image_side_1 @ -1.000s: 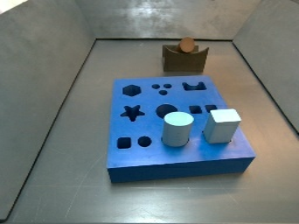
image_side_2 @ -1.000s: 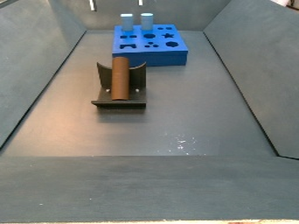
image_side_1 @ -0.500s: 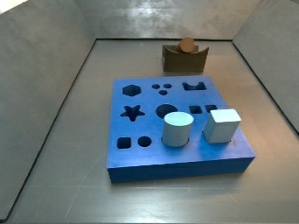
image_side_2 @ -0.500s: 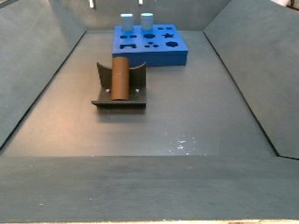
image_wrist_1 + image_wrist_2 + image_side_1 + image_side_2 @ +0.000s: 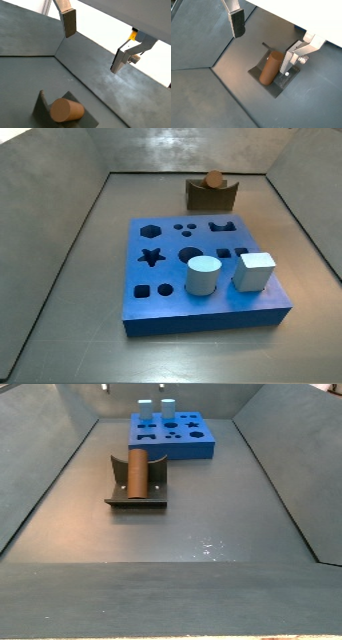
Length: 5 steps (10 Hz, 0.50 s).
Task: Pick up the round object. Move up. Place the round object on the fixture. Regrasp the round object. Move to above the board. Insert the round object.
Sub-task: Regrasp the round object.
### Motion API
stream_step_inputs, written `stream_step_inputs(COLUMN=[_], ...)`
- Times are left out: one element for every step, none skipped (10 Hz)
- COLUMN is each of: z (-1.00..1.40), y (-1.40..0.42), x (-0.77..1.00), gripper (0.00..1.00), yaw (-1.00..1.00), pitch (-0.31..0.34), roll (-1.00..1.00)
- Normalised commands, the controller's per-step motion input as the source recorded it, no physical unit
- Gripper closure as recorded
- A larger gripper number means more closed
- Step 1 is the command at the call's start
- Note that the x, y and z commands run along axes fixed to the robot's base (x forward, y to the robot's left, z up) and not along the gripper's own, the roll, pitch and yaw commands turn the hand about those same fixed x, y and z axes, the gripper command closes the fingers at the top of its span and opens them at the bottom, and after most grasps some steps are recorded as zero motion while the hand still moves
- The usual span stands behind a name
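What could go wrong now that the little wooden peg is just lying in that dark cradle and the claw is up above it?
The gripper hangs open above the round object, which lies loose in the fixture. If it descends off-centre, a finger could hit the peg and roll it off.

A poor regrasp might tilt the peg, so it jams at the hole in the board.

The pale cylinder and the white block stand on the board; the gripper could bump them.

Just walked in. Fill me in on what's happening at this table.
Nothing is being held right now. The gripper hangs open above the fixture, its fingers empty, seen clearly only in the wrist views. The brown peg lies in the fixture's notch. Farther off, the blue board carries a pale cylinder and a white block. The regrasp and insertion are not yet done.
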Motion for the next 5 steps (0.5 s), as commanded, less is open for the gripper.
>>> stream_step_inputs(z=[-0.02,-0.02,-0.02,-0.02,-0.02], y=[-0.04,-0.04,-0.05,-0.05,-0.05], x=[0.09,0.09,0.10,0.10,0.11], gripper=[0.00,0.00,0.00,0.00,0.00], yaw=[0.10,0.12,0.16,0.20,0.18], pitch=[0.171,0.203,0.240,0.285,0.266], roll=[1.00,1.00,1.00,1.00,0.78])
